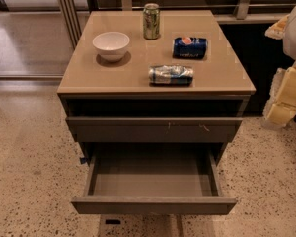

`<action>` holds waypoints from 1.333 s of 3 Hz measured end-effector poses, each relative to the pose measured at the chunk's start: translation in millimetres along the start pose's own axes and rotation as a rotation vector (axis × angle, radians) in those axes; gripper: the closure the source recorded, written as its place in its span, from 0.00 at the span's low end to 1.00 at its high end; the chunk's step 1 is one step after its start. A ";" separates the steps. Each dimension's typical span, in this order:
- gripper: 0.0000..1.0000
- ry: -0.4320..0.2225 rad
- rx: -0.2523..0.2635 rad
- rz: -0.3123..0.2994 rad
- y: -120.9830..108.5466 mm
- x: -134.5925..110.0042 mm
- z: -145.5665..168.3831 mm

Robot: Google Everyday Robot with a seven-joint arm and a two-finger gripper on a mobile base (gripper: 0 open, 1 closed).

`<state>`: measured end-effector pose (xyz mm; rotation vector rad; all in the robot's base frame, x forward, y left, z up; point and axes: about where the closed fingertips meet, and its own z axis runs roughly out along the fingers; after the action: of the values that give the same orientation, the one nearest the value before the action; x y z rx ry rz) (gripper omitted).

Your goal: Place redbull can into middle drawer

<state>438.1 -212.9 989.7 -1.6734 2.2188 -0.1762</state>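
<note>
The redbull can [170, 74] lies on its side near the front of the cabinet top [79, 80], slim, silver and blue. The middle drawer [153, 205] is pulled wide open below, and its flat grey inside holds nothing. The drawer front above it [153, 129] has small light scratches and sticks out a little. My gripper shows. Only a white and beige part of it is in view at the right edge, well right of the cabinet and apart from the can.
A dark blue Pepsi can [190, 47] lies on its side behind the redbull can. A green can [151, 21] stands upright at the back. A white bowl [111, 45] sits at the left. Speckled floor [29, 172] surrounds the cabinet.
</note>
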 end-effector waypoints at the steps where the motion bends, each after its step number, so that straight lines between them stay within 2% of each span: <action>1: 0.00 -0.008 0.014 0.010 2.3 -7.2 5.0; 2: 0.00 -0.061 -0.008 0.045 -8.5 -2.8 32.8; 4: 0.00 -0.174 -0.121 0.072 -31.4 3.2 108.9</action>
<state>504.0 -212.9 897.5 -1.5992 2.1922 0.1203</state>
